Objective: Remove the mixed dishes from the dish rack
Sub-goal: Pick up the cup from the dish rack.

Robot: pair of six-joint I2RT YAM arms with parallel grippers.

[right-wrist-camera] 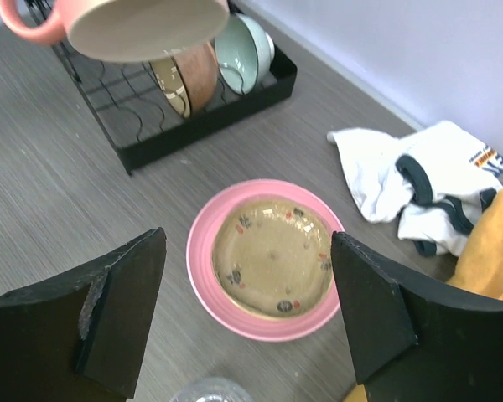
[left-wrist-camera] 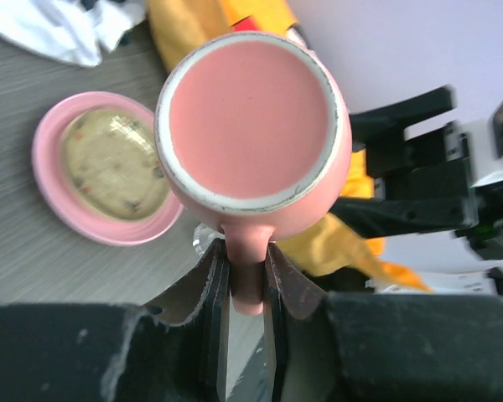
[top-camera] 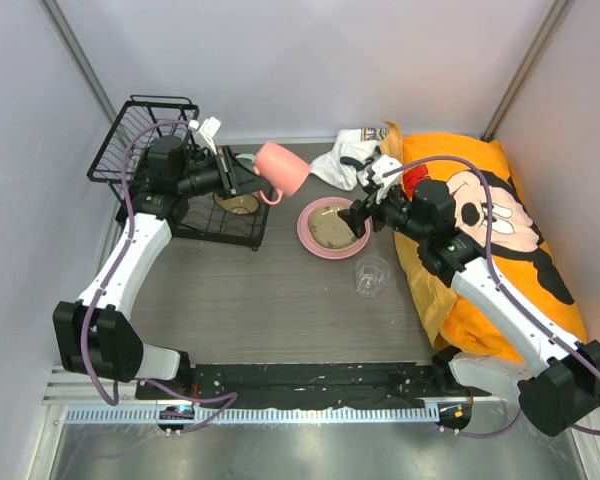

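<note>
Grey wood-grain table [top-camera: 280, 310] carries all items. An orange cartoon-print cushion [top-camera: 500, 230] lies along its right side, partly under the right arm.

Dish rack [top-camera: 230, 240]: black wire, at the far left of the table, raised basket behind and flat lower tray in front. Two pieces stand on edge in the lower tray: a brown dish [right-wrist-camera: 184, 79] and, just beside it, the mint-green bowl [right-wrist-camera: 247, 50].

White garment [top-camera: 345, 155]: crumpled at the far edge, between rack and cushion.

Large pink plate [top-camera: 315, 240]: flat on the table, right of the rack and apart from it. The tan shallow dish [right-wrist-camera: 272, 260] sits inside it, upright, roughly centred.

Pink mug [left-wrist-camera: 251, 117]: off the rack and in the air just right of it, lying on its side. Left gripper [left-wrist-camera: 247, 276] is clenched on the mug's handle, one finger on each side.

Right gripper [top-camera: 362, 213]: over the right edge of the plate, jaws spread wide and grasping nothing. In the wrist view the fingers [right-wrist-camera: 121, 310] stand either side of the plate.

Clear glass cup [top-camera: 372, 275]: upright on the table, near the plate on its near-right side, not touching it.
</note>
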